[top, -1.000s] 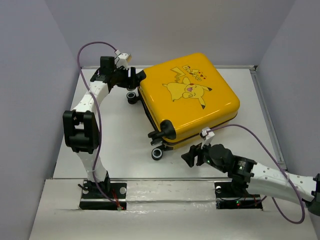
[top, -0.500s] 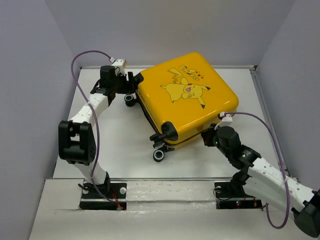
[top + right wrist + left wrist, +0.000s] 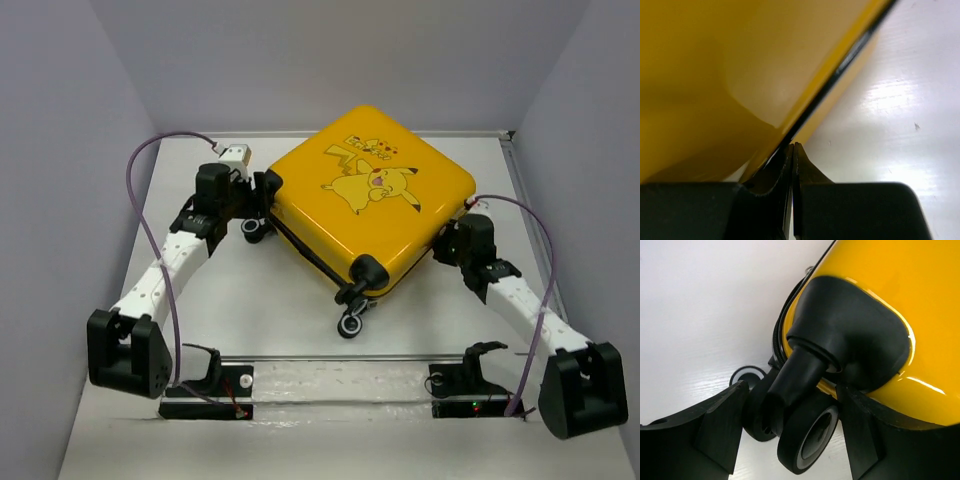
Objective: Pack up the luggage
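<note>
Two close-ups: luggage (image 3: 425, 225) wheel (image 3: 807, 445) between left jaws, right jaws together at seam (image 3: 840, 66).

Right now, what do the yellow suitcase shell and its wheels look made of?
Suitcase shell: likely hard plastic, glossy; sharp light streaks show on it. Wheel: matte black, probably rubber or plastic, with a paler hub ring. Wheel mount: smooth black plastic, it seems, with soft reflections.

luggage (image 3: 375, 200) 1 | wheels (image 3: 351, 323) in top view 2 | left pincer (image 3: 262, 195) 1 | right pincer (image 3: 447, 240) 1 | table (image 3: 250, 300) 1
</note>
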You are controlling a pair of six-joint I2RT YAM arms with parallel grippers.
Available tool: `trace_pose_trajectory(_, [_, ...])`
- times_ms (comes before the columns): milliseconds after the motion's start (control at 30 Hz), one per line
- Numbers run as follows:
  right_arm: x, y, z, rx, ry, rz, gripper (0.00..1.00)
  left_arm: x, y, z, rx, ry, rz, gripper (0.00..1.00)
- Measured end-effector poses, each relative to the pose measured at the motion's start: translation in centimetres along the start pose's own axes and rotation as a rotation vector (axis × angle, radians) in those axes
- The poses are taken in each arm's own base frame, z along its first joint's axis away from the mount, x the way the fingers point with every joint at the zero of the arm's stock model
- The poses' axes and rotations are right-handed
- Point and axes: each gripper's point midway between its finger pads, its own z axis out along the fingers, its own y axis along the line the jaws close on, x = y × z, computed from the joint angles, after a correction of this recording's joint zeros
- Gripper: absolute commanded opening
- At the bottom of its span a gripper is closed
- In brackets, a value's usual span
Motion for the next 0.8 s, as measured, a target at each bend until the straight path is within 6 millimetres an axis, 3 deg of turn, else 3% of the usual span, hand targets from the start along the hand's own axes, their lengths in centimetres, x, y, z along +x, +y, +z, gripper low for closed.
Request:
trace_pose_trajectory(100, [0.1, 1.1, 2.4, -0.047, 0.06, 0.002, 0.07, 0.4, 0.0, -2.2, -0.008, -0.03, -0.003, 0.06])
trace_pose_trajectory(200, [-1.7, 3.0, 5.2, -0.114, 0.089, -0.004, 0.07, 1.5, 0.4, -4.4, -0.03, -0.043, -0.009, 0.06])
trace_pose_trajectory(300, [-3.4, 4.9, 7.6, -0.184, 0.106, -0.008, 0.21, 2.6, -0.6, -6.5, 0.027, -0.049, 0.038, 0.06])
trace_pose_trajectory(333, [-4.4, 5.6, 8.2, -0.206, 0.097, -0.016, 0.35, 2.8, -0.9, -6.9, 0.035, -0.056, 0.023, 0.06])
trace_pose_trajectory(433, [-6.6, 6.6, 8.6, -0.238, 0.051, -0.047, 0.48, 3.6, -1.5, -7.5, 0.044, -0.079, -0.079, 0.06])
trace_pose_trajectory(467, [-7.4, 6.8, 7.9, -0.247, 0.026, -0.069, 0.48, 3.6, -1.5, -7.6, 0.043, -0.081, -0.088, 0.06])
trace_pose_trajectory(567, [-6.5, 6.3, 6.5, -0.264, -0.01, -0.076, 0.48, 3.7, -1.5, -7.9, 0.036, -0.085, -0.113, 0.07])
trace_pose_trajectory(600, [-4.9, 5.8, 4.9, -0.277, -0.016, -0.07, 0.48, 3.6, -1.5, -8.0, 0.038, -0.087, -0.118, 0.27])
trace_pose_trajectory(667, [-2.6, 5.4, 2.5, -0.303, -0.014, -0.062, 0.45, 3.7, -1.5, -8.2, 0.031, -0.082, -0.124, 0.51])
trace_pose_trajectory(700, [-1.9, 5.5, 1.6, -0.319, -0.027, -0.059, 0.43, 3.5, -1.5, -8.4, 0.025, -0.079, -0.121, 0.73])
trace_pose_trajectory(733, [-1.0, 5.3, 0.8, -0.33, -0.028, -0.051, 0.41, 3.4, -1.5, -8.6, 0.021, -0.076, -0.116, 0.81])
trace_pose_trajectory(767, [0.0, 5.3, -0.1, -0.349, -0.026, -0.039, 0.27, 3.0, -2.0, -9.1, 0.031, -0.071, -0.117, 0.89])
trace_pose_trajectory(800, [0.5, 5.5, -1.0, -0.373, -0.038, -0.031, 0.21, 2.3, -2.7, -9.7, 0.05, -0.081, -0.11, 0.91])
